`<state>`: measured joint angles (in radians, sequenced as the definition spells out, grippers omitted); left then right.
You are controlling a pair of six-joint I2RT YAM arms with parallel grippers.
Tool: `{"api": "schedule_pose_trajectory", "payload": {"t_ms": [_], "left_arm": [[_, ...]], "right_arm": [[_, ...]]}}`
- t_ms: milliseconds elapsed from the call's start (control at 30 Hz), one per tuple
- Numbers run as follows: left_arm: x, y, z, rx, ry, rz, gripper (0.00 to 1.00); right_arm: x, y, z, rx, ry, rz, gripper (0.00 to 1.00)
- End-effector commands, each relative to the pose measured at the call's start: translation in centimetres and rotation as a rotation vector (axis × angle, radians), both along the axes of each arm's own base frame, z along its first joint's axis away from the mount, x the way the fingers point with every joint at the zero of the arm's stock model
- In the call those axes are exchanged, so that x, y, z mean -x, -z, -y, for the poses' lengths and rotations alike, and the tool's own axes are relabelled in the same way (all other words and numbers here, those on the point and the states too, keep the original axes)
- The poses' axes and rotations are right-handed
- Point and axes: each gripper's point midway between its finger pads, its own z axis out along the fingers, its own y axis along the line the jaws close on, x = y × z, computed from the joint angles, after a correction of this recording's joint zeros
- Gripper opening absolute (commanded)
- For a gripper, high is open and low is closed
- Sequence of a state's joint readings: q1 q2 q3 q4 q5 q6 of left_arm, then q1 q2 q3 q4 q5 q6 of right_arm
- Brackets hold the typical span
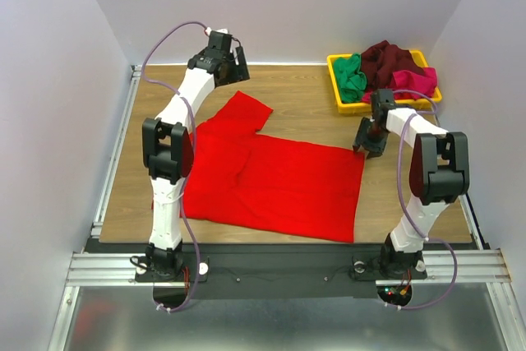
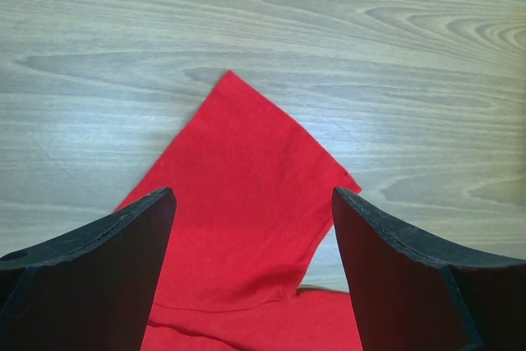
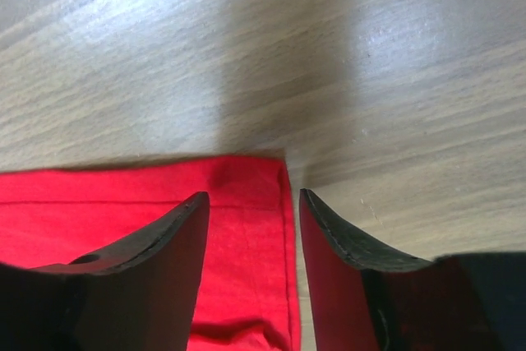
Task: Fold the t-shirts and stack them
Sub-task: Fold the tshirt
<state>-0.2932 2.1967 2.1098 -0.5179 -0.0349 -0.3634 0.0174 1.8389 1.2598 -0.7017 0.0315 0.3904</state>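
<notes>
You have the red t-shirt [image 1: 279, 182] spread flat on the desk [image 1: 312, 96]. Your left pincer [image 2: 253, 195] hangs over its far sleeve [image 2: 246, 162], jaws wide and empty. Your right pincer [image 3: 253, 196] sits over the shirt's far right corner, jaws narrow but apart, gripping nothing. The green t-shirt [image 1: 352, 76], maroon t-shirt [image 1: 386, 59] and magenta t-shirt [image 1: 415, 84] lie heaped in the yellow tray [image 1: 349, 108].
</notes>
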Motion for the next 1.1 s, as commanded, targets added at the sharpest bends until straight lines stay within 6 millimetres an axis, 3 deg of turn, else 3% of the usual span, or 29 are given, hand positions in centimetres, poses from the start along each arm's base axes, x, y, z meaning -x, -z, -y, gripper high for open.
{"api": "schedule_pose_trajectory", "payload": {"t_ms": [0,133,267,467,700,1067], "left_arm": [[-1.6,-2.2,0.7,0.009,0.015,0.075,0.88],[-2.7,-1.5,1.3,0.001,0.010,0.082,0.87],[-3.2,0.6,2.1,-0.014,0.020,0.061,0.86],[-3.9,2.7,2.9,-0.030,0.011,0.055,0.86],[-5.2,4.9,2.6,-0.070,-0.052,0.070,0.86],[-6.8,6.1,1.0,-0.073,-0.164,0.104,0.85]], "right_arm": [[-1.2,0.4,0.4,0.024,0.019,0.048,0.52],[-0.8,1.2,0.6,0.033,0.025,0.029,0.44],[-0.1,2.2,0.6,0.034,0.021,0.004,0.24],[0.5,2.4,0.2,0.007,0.002,-0.005,0.12],[1.5,2.3,-1.1,-0.064,-0.013,-0.006,0.10],[2.0,2.4,-2.2,-0.118,-0.035,-0.005,0.10]]}}
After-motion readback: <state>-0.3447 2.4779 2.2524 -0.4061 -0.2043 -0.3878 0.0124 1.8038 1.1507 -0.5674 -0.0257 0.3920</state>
